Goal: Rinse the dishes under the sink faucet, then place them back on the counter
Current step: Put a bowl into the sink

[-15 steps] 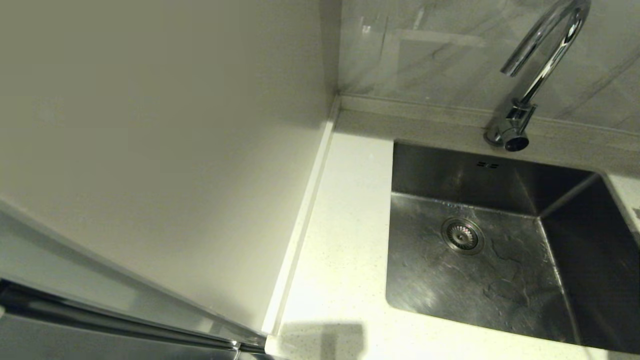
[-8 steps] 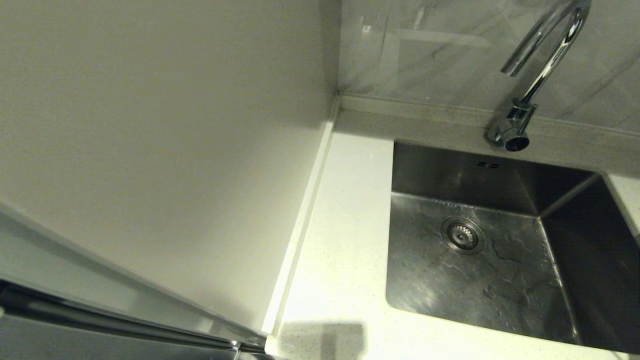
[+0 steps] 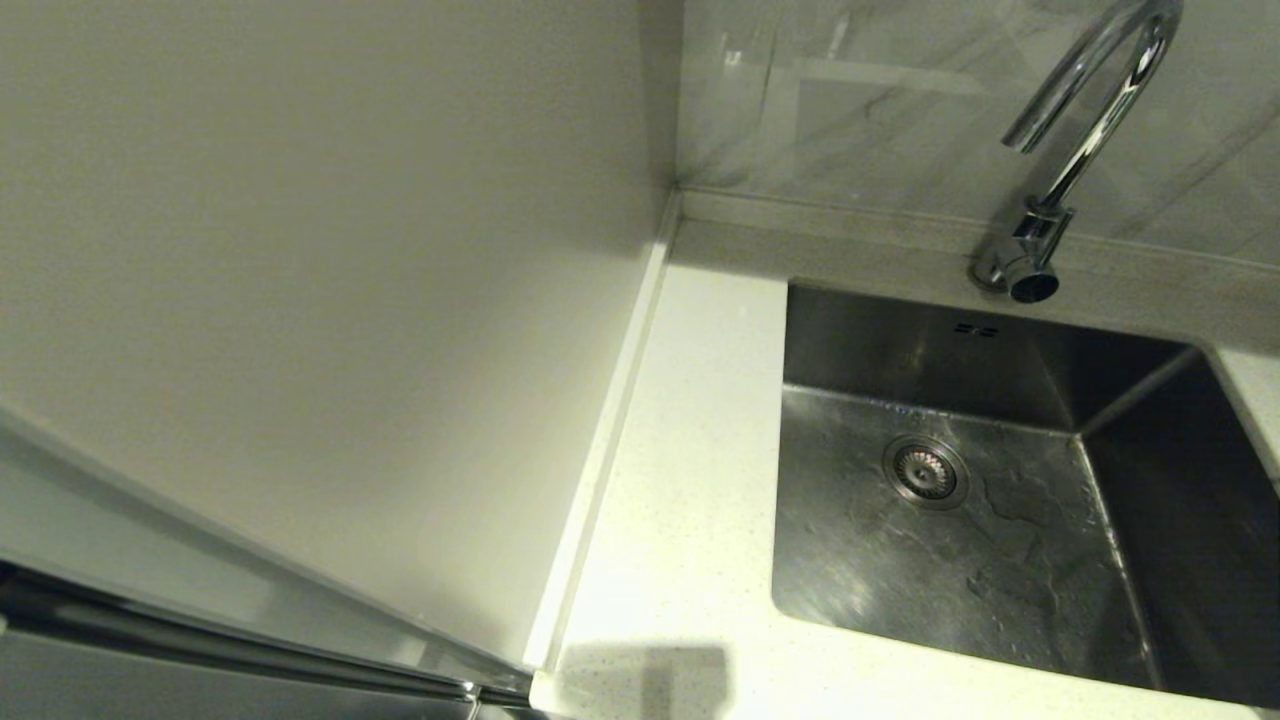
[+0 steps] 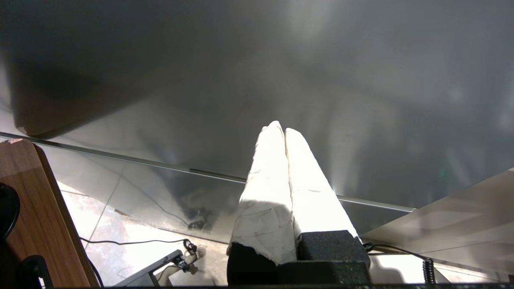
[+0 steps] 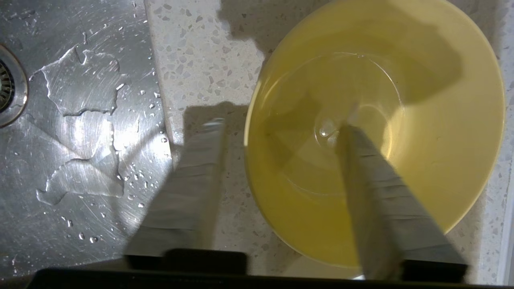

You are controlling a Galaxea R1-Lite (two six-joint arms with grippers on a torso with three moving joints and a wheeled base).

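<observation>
I see one yellow bowl (image 5: 421, 132), round, smooth and glossy, standing upright on the speckled stone counter (image 5: 192, 60) just beside the one steel sink (image 5: 72, 120), whose floor is wet. My right gripper (image 5: 281, 132) is open across its rim: one finger (image 5: 373, 180) inside, one outside. My left gripper (image 4: 284, 130) is parked away from the counter, its two white fingers pressed together.

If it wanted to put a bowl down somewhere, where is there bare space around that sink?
The counter strip between the side wall's low ledge and the sink is bare. The sink floor around the drain is bare too, though wet. It is crowded beside the sink's other edge: the yellow bowl sits there, with the right gripper straddling its rim, fingers apart.
</observation>
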